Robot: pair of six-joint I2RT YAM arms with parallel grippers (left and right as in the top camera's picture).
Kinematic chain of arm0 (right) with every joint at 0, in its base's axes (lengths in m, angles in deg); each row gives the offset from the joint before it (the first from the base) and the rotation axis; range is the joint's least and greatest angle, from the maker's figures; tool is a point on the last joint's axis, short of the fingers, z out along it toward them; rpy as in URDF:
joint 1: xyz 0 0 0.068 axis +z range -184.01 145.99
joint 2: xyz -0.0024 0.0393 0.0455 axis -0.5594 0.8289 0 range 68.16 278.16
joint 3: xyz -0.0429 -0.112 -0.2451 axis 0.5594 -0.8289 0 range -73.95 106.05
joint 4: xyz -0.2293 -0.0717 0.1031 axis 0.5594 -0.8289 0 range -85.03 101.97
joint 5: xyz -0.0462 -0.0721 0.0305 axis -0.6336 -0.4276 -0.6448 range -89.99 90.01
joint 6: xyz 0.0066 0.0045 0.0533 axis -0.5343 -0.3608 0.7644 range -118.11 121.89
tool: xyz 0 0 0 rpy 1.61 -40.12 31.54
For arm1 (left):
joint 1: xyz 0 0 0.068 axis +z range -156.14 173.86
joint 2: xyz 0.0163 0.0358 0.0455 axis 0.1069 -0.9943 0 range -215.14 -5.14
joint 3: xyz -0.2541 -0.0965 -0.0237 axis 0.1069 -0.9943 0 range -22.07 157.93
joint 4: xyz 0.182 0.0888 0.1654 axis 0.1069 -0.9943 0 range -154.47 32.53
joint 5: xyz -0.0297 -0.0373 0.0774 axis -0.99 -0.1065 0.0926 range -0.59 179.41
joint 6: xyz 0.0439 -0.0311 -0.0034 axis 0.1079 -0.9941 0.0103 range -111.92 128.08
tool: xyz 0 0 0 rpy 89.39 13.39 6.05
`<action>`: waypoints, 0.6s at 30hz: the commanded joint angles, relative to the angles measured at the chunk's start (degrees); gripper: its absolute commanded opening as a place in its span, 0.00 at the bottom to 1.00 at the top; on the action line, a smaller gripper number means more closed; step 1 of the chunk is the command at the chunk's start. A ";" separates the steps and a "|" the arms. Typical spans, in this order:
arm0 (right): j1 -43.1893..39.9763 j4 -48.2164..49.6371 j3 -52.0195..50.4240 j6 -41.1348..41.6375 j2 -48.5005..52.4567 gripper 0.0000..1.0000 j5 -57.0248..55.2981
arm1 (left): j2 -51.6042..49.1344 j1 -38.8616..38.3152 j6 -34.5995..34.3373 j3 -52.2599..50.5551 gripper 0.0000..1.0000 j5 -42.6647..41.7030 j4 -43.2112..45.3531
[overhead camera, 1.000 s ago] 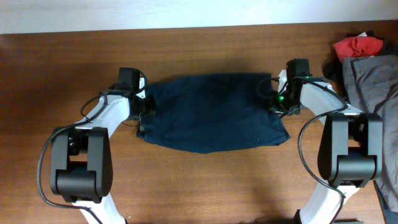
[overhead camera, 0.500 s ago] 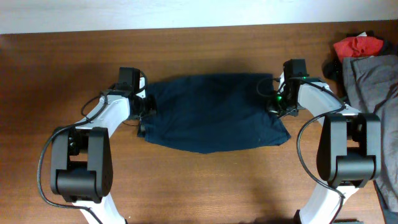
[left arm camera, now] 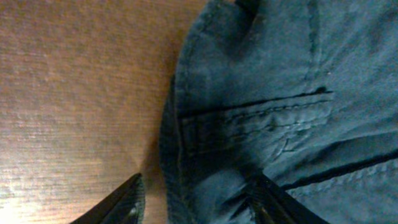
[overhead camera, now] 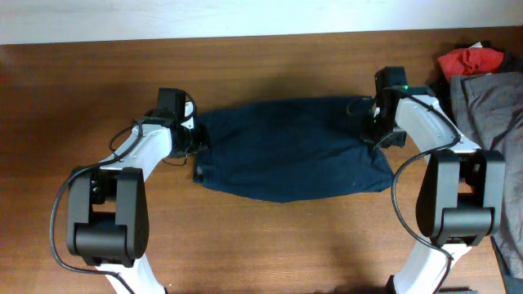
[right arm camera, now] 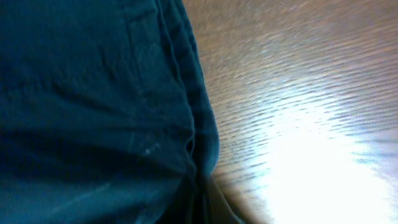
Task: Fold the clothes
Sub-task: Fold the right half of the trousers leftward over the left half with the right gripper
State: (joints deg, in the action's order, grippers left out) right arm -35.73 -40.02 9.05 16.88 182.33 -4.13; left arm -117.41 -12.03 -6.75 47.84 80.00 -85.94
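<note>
Soft navy clothes point(overhead camera: 286, 159) are hiding the grip of the right end effector point(overhead camera: 372, 131); I cannot tell it. The left end effector point(left arm camera: 196, 193) is gaping, seemingly astride the stitched hem point(left arm camera: 177, 124).

Grey garment point(overhead camera: 489, 104) — partly beyond right edge

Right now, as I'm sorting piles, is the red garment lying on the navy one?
No, the red garment sits far right, well apart from the navy garment.

navy garment point(overhead camera: 290, 151) dragged sideways, closer to grey pile point(overhead camera: 482, 98) now; right fingers point(overhead camera: 374, 129) moved toward grey pile too, left fingers point(left arm camera: 127, 202) staying about in place
</note>
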 commanded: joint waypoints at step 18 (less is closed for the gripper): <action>10.38 -10.91 7.63 4.35 -0.35 0.04 -19.82 | 5.60 0.42 0.11 -0.68 0.76 1.46 -1.29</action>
State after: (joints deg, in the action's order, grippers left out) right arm -28.93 -50.23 15.11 19.02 182.33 -16.65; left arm -113.23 -11.96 -6.73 47.46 80.89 -87.03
